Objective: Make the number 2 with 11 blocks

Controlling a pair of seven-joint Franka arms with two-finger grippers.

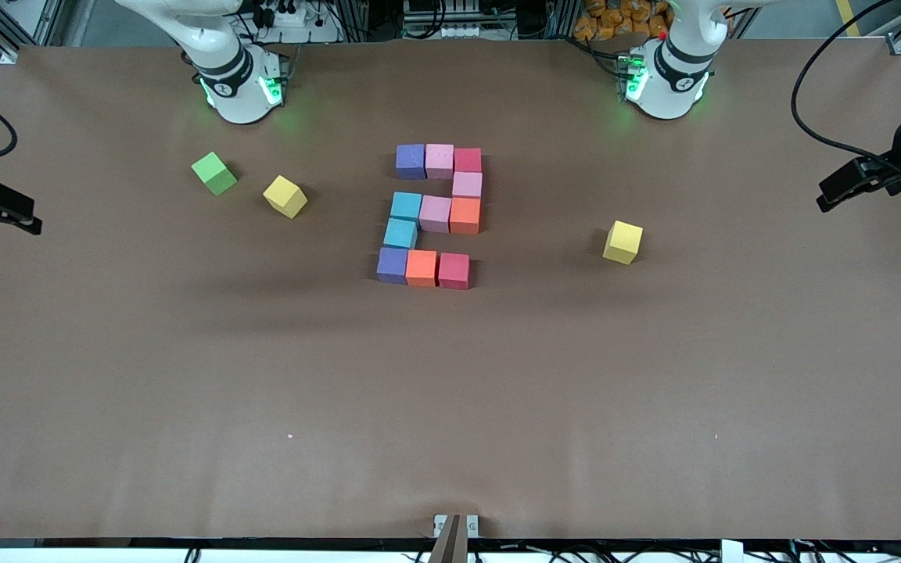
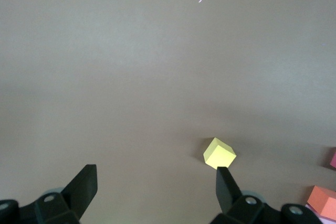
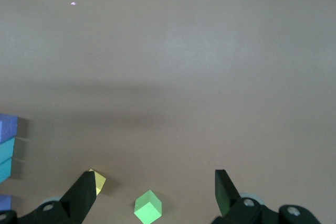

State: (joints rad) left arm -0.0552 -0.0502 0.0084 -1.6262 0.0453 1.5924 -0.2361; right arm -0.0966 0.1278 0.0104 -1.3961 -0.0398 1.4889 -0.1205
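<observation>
table [image 1: 184, 375]: brown, matte, bare apart from the cubes.
blocks [image 1: 435, 215]: eleven cubes sat at mid-table, touching edge to edge, laid flat in one layer.
progress: the figure looked finished; a top row of three, a cube down the left arm's side, a middle row of three, a cube down the right arm's side, a bottom row of three. i judged nothing left but a check of the gaps.
look: small foam cubes, dull finish, equal size; purple, pink, red, blue and orange, colours mixed with no order.
green cube [image 1: 214, 173]: lay apart from the blocks, toward the right arm's end.
yellow cubes [image 1: 285, 195]: one just beside the green cube, the other [image 1: 622, 242] apart from the blocks toward the left arm's end.
left gripper [image 2: 156, 188]: fingers apart, empty, moved over bare table near that yellow cube.
right gripper [image 3: 155, 191]: fingers apart, empty, hung above the green cube.
</observation>
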